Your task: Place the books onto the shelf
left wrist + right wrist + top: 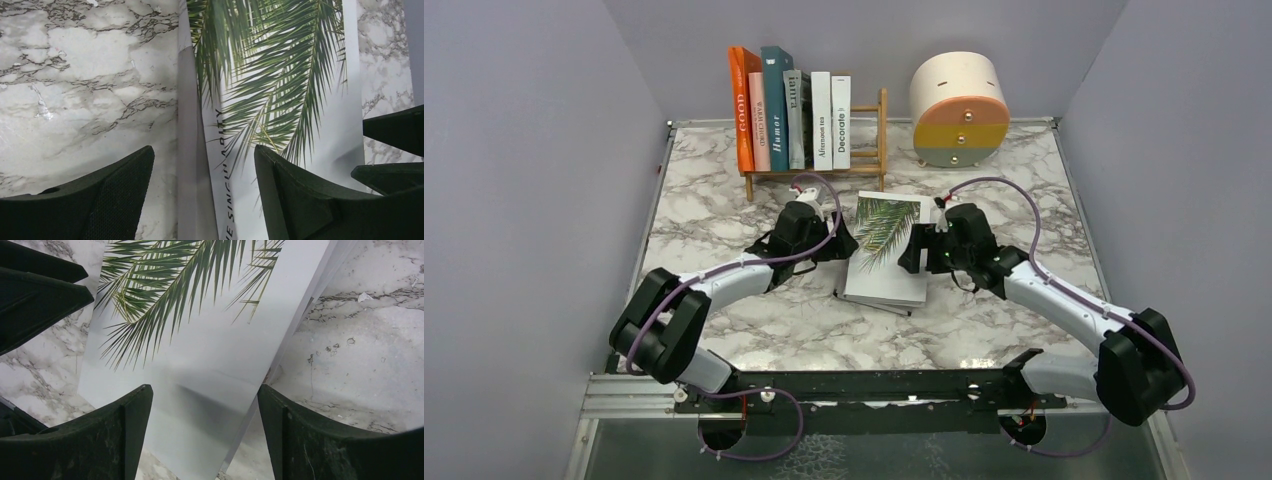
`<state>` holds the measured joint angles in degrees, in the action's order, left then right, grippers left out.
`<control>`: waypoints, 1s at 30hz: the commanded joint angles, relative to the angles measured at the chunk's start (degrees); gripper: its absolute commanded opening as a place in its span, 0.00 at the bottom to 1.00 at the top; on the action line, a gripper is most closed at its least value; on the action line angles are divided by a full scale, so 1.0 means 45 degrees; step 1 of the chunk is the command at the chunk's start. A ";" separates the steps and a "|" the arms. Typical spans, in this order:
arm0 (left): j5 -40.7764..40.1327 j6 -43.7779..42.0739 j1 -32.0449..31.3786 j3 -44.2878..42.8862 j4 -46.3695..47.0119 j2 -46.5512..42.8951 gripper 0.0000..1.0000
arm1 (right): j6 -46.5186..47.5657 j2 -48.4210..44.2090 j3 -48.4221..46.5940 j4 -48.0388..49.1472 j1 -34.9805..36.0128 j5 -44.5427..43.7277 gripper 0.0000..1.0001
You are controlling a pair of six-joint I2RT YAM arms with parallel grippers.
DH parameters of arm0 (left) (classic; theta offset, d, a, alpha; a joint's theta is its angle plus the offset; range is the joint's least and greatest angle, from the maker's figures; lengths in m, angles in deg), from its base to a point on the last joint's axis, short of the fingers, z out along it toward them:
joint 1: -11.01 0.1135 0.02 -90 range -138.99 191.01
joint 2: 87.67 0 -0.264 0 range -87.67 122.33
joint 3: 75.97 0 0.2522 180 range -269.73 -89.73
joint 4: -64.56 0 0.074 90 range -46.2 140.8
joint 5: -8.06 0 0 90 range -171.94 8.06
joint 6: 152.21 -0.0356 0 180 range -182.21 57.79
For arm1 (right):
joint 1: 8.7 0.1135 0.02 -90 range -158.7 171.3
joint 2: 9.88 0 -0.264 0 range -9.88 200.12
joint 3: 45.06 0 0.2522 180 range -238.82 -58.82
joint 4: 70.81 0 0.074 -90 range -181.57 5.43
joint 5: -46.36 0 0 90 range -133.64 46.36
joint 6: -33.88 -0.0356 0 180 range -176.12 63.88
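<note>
Clearly most of the job is behind you: six of the books [789, 110] stand upright in the shelf [882, 130] at the back of the table [714, 200], running orange, pink, dark teal, grey and two white from left to right, with a little free room at the right end. What is left lies flat mid-table, well short of the rack: the palm-leaf book [886, 235], resting slightly askew on top of a white book [879, 296], so I judge two volumes remain. Your left gripper [842, 243] sits at the palm-leaf book's left edge, and its wrist view shows its fingers [120, 190] spread apart, one over the marble and one over the cover, straddling the spine without pinching it. Your right gripper [912, 254] sits at the opposite edge, its fingers [125, 430] likewise parted with the book's right edge between them and nothing clamped. Neither arm has hold of anything, so the lift of this book is not yet begun, and the white one beneath it comes after.
</note>
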<state>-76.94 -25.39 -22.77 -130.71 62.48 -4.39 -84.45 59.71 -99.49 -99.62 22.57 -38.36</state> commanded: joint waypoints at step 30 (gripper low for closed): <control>0.7171 0.1624 0.1657 0.1086 0.5889 0.3249 0.69 | 0.0442 0.0482 0.0147 0.1504 -0.0054 0.0459 0.70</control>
<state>-50.08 -19.60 -15.19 -125.94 84.84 8.75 -83.78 62.83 -99.03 -93.96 22.42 -35.02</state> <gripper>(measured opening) 0.685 0.700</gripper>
